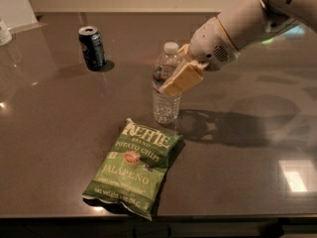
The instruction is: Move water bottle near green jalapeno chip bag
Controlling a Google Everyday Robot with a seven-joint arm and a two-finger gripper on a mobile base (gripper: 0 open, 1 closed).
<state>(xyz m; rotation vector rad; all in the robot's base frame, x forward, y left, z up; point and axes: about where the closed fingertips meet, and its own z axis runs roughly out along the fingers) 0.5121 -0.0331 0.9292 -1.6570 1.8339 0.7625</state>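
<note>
The water bottle is clear and ribbed with a white cap and a dark and red label band. It stands upright on the dark table, just above the top edge of the green jalapeno chip bag. My gripper comes in from the upper right and is opening around the bottle at label height, its tan finger across the bottle's front. The bag lies flat near the table's front edge, its white lettering facing up.
A dark soda can stands at the back left. A white object sits at the far left edge. The dark glossy table ends just below the bag. My white arm spans the upper right.
</note>
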